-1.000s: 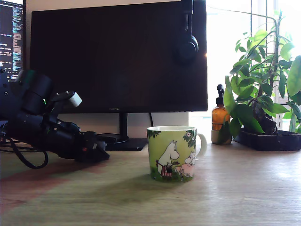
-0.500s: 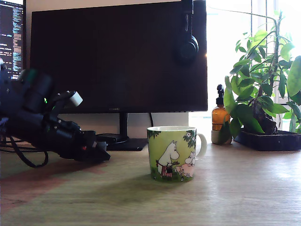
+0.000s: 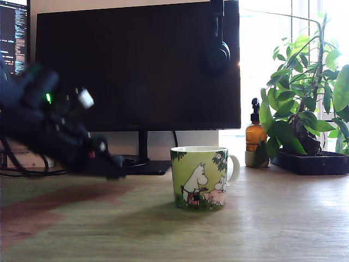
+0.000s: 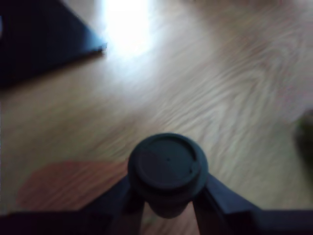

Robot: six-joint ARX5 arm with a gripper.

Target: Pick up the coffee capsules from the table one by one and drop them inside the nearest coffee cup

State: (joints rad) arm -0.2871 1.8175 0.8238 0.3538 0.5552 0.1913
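In the wrist view a dark grey coffee capsule (image 4: 167,169) sits clamped between my two dark fingers (image 4: 222,203), lifted above the wood-grain table (image 4: 205,88). My gripper (image 3: 114,165) is shut on it; in the exterior view it hangs blurred, a little above the table (image 3: 272,218) at that view's left, and the capsule cannot be made out there. The light green coffee cup (image 3: 199,177) with white cartoon figures stands upright near the middle, to the gripper's right in the exterior view, apart from it.
A big dark monitor (image 3: 136,65) on a stand, with headphones (image 3: 217,52) hung on it, fills the back. An amber pump bottle (image 3: 254,136) and a potted plant (image 3: 308,109) stand at the exterior view's back right. Cables trail under the arm.
The arm has risen off the table and shifted slightly, now motion-blurred, with the capsule held in the gripper. The cup has not moved.
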